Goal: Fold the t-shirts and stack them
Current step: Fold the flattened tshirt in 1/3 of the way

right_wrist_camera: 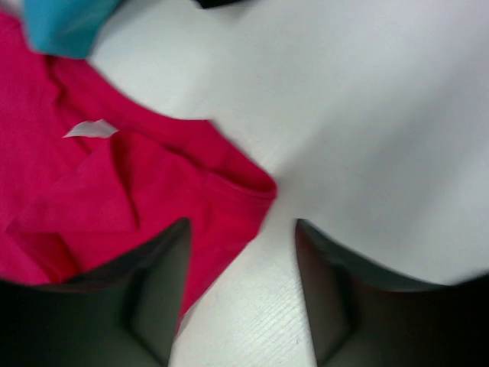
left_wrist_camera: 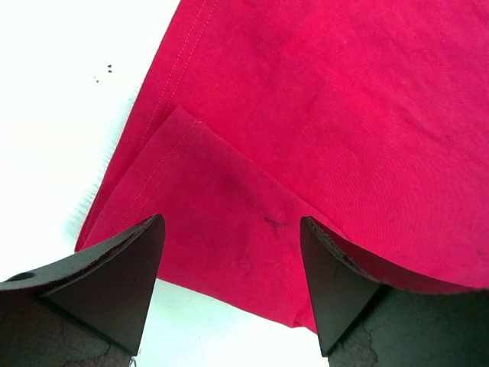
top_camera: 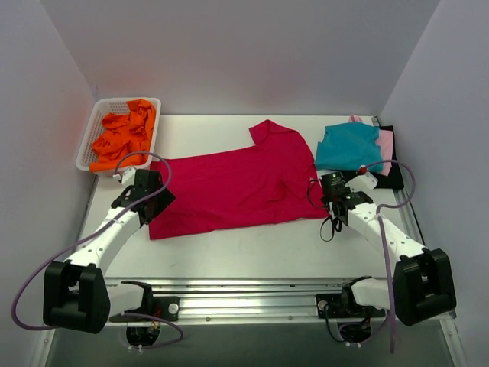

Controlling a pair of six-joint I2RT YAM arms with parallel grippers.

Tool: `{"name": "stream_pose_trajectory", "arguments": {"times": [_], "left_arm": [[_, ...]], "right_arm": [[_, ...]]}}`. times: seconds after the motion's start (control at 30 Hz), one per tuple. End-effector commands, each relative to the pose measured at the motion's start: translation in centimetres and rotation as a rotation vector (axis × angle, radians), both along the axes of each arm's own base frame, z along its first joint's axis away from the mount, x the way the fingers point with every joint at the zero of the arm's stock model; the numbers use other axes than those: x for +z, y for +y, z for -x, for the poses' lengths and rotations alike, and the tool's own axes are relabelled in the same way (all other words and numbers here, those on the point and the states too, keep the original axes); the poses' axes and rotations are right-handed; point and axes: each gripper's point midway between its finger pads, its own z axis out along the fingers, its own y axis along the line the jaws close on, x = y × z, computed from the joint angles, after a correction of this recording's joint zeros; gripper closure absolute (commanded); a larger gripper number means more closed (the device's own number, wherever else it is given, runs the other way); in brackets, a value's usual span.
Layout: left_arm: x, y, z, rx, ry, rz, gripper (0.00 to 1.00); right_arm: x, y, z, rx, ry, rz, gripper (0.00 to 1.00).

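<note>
Across the middle of the table [top_camera: 252, 248] lies the crimson t-shirt [top_camera: 244, 187], spread flat. The left gripper [left_wrist_camera: 233, 229] hangs, jaws apart, over its turned-up hem corner, and the right gripper [right_wrist_camera: 243, 229], jaws apart, straddles its right edge. A teal t-shirt [top_camera: 348, 145] lies beyond, and an orange t-shirt [top_camera: 122, 138] fills the basket [top_camera: 85, 149].

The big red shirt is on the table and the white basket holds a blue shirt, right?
No. The top external view shows the white basket holds an orange shirt, not blue. The big red shirt is on the table.
</note>
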Motion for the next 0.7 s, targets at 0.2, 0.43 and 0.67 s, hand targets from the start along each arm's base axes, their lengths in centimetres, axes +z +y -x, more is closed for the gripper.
{"name": "stream_pose_trajectory", "arguments": {"times": [0.2, 0.43, 0.67], "left_arm": [[1.8, -0.4, -0.9, -0.004, -0.077, 0.009, 0.2], [2.3, -0.2, -0.5, -0.004, -0.092, 0.008, 0.2], [1.9, -0.5, -0.5, -0.015, -0.088, 0.016, 0.2]], "right_arm": [[2.3, 6.8, -7.0, 0.251, -0.131, -0.123, 0.22], [-0.6, 9.2, -9.0, 0.269, -0.111, -0.141, 0.32], [-2.5, 9.6, -9.8, 0.258, -0.079, -0.134, 0.41]]}}
